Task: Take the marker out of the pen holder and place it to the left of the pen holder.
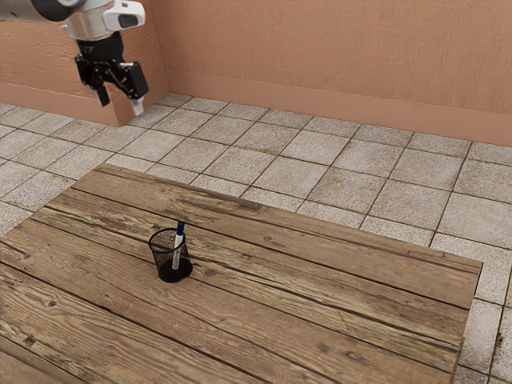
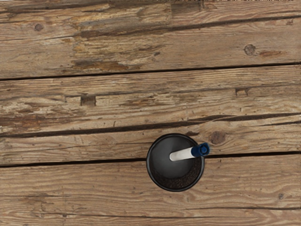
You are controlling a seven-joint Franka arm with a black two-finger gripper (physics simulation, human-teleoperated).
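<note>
Exterior view: gripper [image 1: 120, 102] is at the upper left of the frame, hanging from the white and black arm [image 1: 104, 24], fingers pointing down and spread with a visible gap. Well apart from the pen holder [image 1: 174, 274]. Holder is black mesh, round, upright, lower left of frame centre on the wooden tabletop [image 1: 280, 288]. Marker [image 1: 177, 250] is in the holder: white body, blue cap [image 1: 181, 228] up and clear of the rim, slight tilt toward the exterior view's right. Body reads through the mesh. Pale floor tiles [image 1: 296, 146] behind the tabletop, orange-brown wall [image 1: 320, 64] across the top of frame.

Wrist view: looking down into the holder mouth. Marker leans, white body running from about the middle of the opening to the rim, cap over the rim and poking out past it. Holder straddles a dark seam [image 2: 94, 163] between planks. Dark knot [image 2: 217, 137] in the wood near the cap, outside the holder.
</note>
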